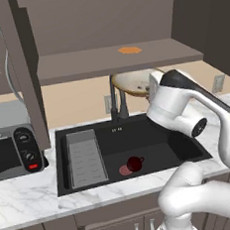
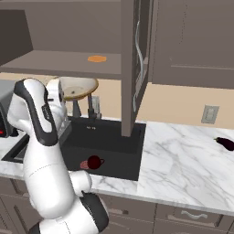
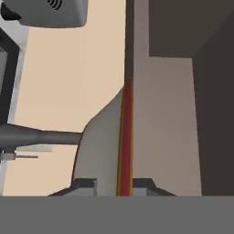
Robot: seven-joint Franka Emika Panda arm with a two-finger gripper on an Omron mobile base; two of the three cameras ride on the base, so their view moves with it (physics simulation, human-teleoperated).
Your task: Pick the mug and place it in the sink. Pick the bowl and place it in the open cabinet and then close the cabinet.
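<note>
My end effector (image 3: 114,185) nearly closed, pinching bowl (image 1: 133,82) rim below cabinet (image 1: 116,59) shelf; lift higher, keep level, clear edge first.

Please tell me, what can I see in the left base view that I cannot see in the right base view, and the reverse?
Left base view alone: the grey ribbed tray inside the sink.
Right base view alone: most of a dark eggplant on the marble counter.
Both: the mug in the sink, the bowl raised just below the cabinet shelf, and the orange patch on that shelf.
</note>
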